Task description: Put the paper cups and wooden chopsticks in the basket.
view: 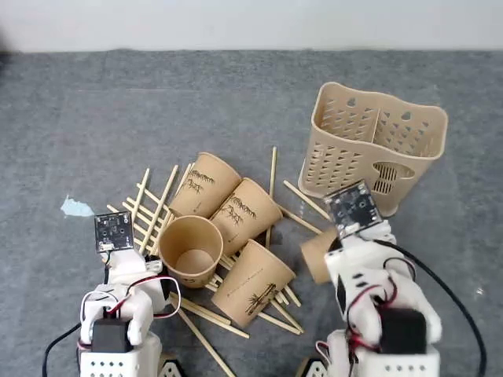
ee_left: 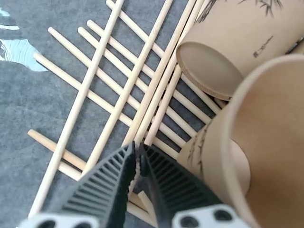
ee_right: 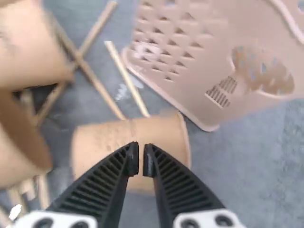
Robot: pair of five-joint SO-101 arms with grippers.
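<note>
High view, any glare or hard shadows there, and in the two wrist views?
High view: even light, no glare, faint shadows beside the basket. Left wrist view: chopsticks cast thin soft shadows. Right wrist view: soft shadow under the cups.

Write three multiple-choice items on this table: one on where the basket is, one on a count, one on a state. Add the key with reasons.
1. Where is the basket?
A. At the far right of the table, beyond the cups.
B. At the near left, by the blue scrap.
C. Between the two arms' bases.

2. How many paper cups are out?
A. Three.
B. Five.
C. Seven.

3. How does the cup next to the left tool sit?
A. Upright, mouth up.
B. On its side.
C. Upside down.

Key:
1 A, the high view shows it standing at the far right.
2 B, four sit together among the chopsticks and one lies under the right tool.
3 A, its round open mouth faces the high camera.
</note>
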